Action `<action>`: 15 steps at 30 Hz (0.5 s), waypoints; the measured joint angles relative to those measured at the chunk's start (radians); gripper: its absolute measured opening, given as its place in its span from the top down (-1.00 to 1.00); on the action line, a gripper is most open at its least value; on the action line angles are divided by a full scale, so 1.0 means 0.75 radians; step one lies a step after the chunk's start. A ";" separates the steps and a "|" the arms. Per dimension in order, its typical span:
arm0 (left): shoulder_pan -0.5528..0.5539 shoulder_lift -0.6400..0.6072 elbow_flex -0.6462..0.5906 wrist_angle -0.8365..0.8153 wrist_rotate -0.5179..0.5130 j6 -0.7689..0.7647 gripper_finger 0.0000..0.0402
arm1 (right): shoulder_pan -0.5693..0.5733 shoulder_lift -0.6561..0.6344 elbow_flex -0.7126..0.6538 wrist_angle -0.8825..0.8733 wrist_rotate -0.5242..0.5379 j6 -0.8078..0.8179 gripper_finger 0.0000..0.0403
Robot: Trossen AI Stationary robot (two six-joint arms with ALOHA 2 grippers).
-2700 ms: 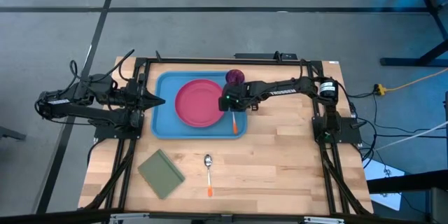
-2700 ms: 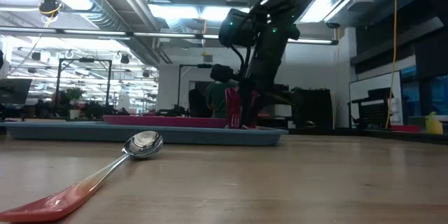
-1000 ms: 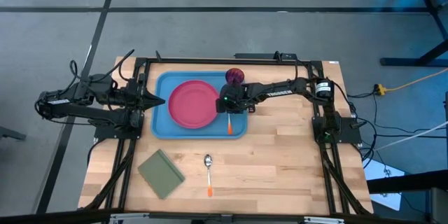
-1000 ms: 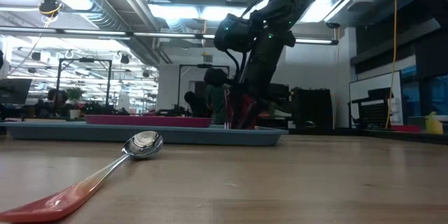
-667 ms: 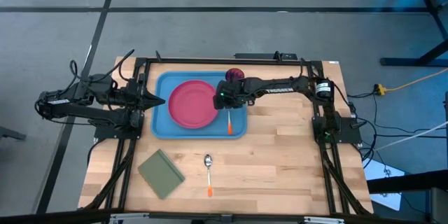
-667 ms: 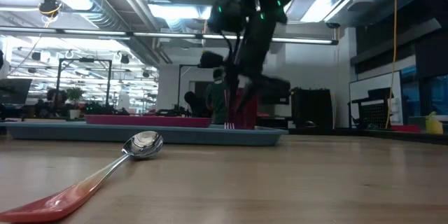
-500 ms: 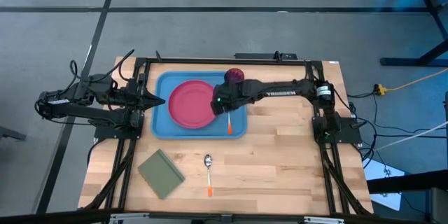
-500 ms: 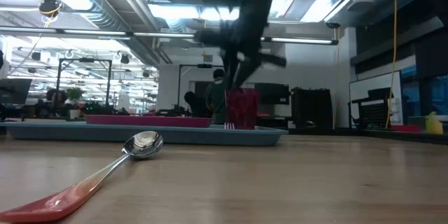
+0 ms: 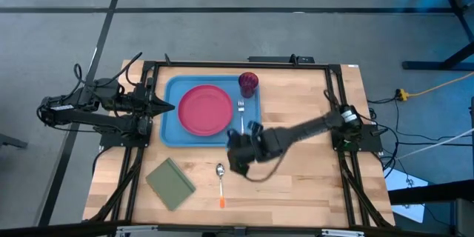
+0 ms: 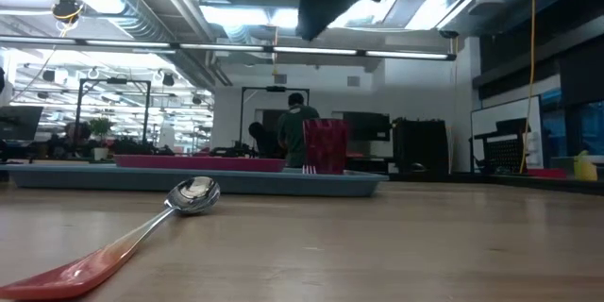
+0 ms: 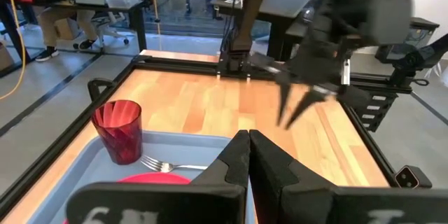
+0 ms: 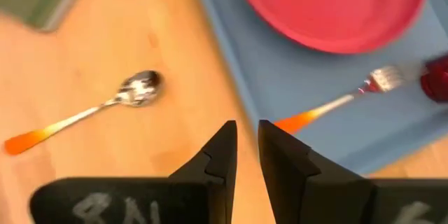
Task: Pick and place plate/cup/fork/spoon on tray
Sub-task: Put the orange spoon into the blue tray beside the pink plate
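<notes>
Right pincer (image 9: 235,157) (slightly open, empty) hangs over the desk (image 9: 311,185) near the spoon (image 9: 220,182), beside the tray (image 9: 172,135)'s front edge

The left tool (image 11: 248,147) has its fingers pressed together. Just ahead of it sit the cup (image 11: 119,131) and the fork (image 11: 170,164) on the tray (image 11: 63,175), the plate (image 11: 150,178) nearest. Farther off, the right tool (image 11: 297,108) hangs spread above the bench (image 11: 210,105).
</notes>
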 joint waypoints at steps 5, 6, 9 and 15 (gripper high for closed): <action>0.000 -0.001 0.000 0.001 0.000 0.001 1.00 | 0.087 0.001 -0.024 0.129 0.010 -0.071 0.68; 0.000 -0.001 0.000 0.000 0.000 0.000 1.00 | 0.097 0.001 -0.028 0.162 0.009 -0.071 0.68; 0.000 -0.001 0.000 0.000 0.000 0.000 1.00 | 0.116 0.002 -0.029 0.187 0.010 -0.060 0.68; 0.001 -0.001 0.000 0.001 0.000 0.000 1.00 | 0.145 0.002 -0.030 0.152 0.013 -0.040 0.68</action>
